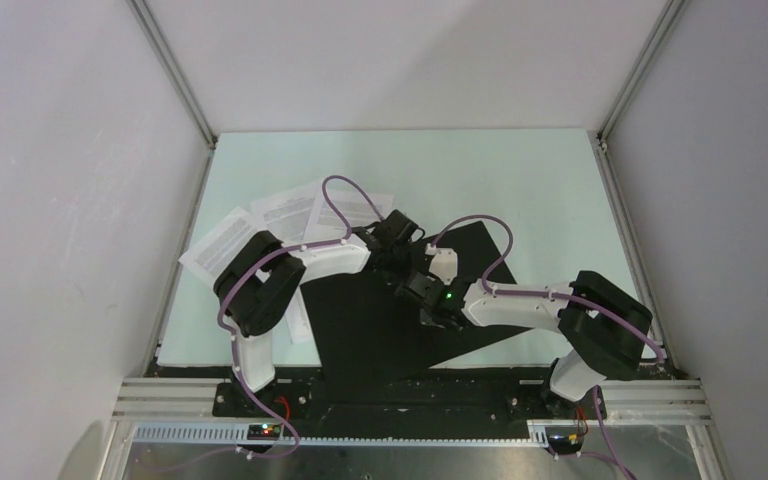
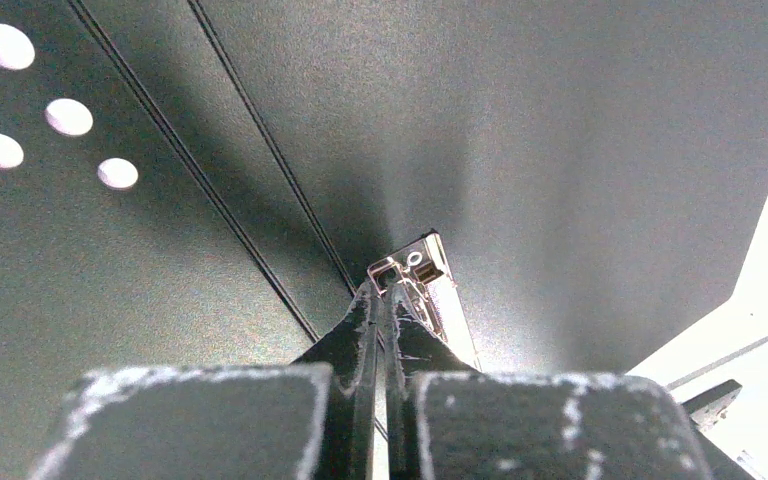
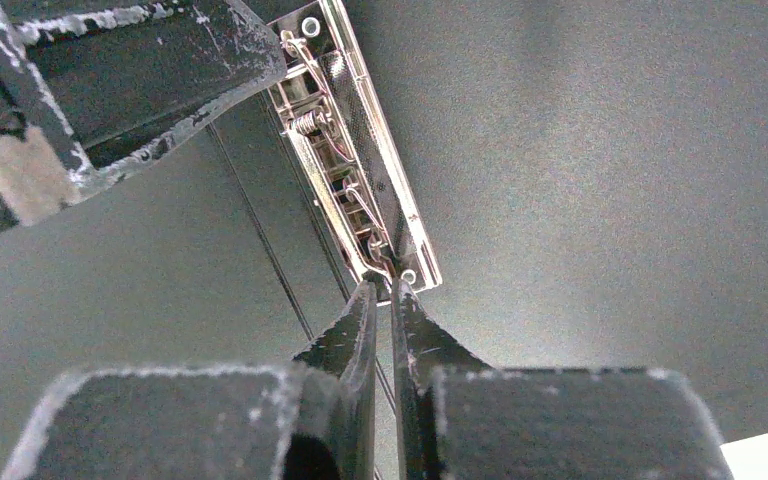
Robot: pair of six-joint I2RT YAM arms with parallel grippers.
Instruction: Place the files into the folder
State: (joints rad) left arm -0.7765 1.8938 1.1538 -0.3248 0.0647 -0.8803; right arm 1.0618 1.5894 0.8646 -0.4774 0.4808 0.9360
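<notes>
Several files (image 1: 285,208) off folder's (image 1: 370,330) left edge

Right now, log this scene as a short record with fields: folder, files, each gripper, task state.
folder: open flat on the table, black inside up, metal clip along its middle
files: loose sheets on the table by the left arm, outside the folder
left gripper: fingers nearly together, tips at one end of the metal clip
right gripper: fingers nearly together, tips at the other end
grip on clip: cannot tell
task state: no sheet seen in the folder yet
</notes>
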